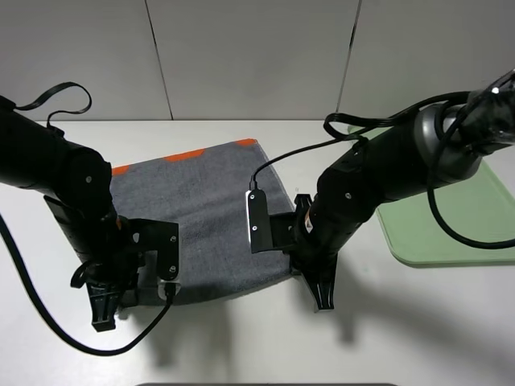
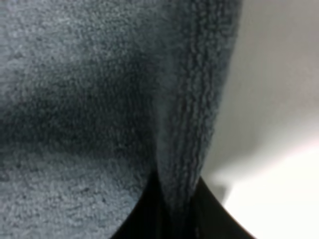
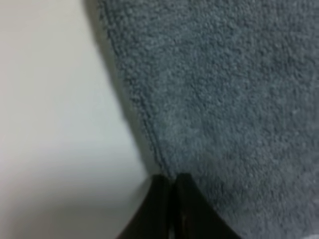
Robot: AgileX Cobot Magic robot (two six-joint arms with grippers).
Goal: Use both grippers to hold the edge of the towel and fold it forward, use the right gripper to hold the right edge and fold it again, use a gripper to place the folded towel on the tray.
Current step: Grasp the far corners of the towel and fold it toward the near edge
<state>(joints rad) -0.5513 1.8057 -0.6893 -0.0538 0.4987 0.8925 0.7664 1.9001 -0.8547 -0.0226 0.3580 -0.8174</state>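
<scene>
blocked: L arm [image 1: 72, 173] + R arm [image 1: 378, 173] at towel [image 1: 201, 193] near corners | free: gap btw them, table [image 1: 241, 346] in front | tray [image 1: 475, 217] far R

The tray [image 1: 483, 201] is cut off at the picture's right side. The left arm [image 1: 72, 185] and right arm [image 1: 378, 177] cover the towel's [image 1: 201, 201] corners towards the table's [image 1: 241, 354] near edge (wrist views are blurred), so whether the right gripper [image 3: 172, 180] pinches cloth is unclear.

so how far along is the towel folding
Nothing is finished yet: the towel lies flat, unfolded. In hand: the left claw is shut on its near hem, and the right claw looks shut on it too. Left: both folds, then the move onto the tray.
</scene>
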